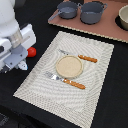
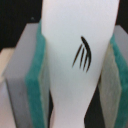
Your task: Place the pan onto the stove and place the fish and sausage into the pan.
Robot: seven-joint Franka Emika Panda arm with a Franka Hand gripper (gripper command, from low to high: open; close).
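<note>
In the wrist view the white fish (image 2: 70,30), with dark fin marks, stands between my gripper's (image 2: 75,85) green pads (image 2: 36,80), which press on both its sides. In the exterior view my gripper (image 1: 16,65) is at the left, above the black table beside the placemat; part of the fish shows just below it. The red sausage (image 1: 31,51) lies on the table just to the exterior view's right of the gripper. The small grey-blue pan (image 1: 67,9) sits on the pinkish-brown stove (image 1: 75,24) at the back.
A larger grey pot (image 1: 93,12) with side handles stands on the stove next to the pan. A dark round disc (image 1: 123,20) is at the stove's right end. The striped placemat (image 1: 40,80) holds a beige plate (image 1: 69,66), a fork (image 1: 65,80) and a knife (image 1: 80,56).
</note>
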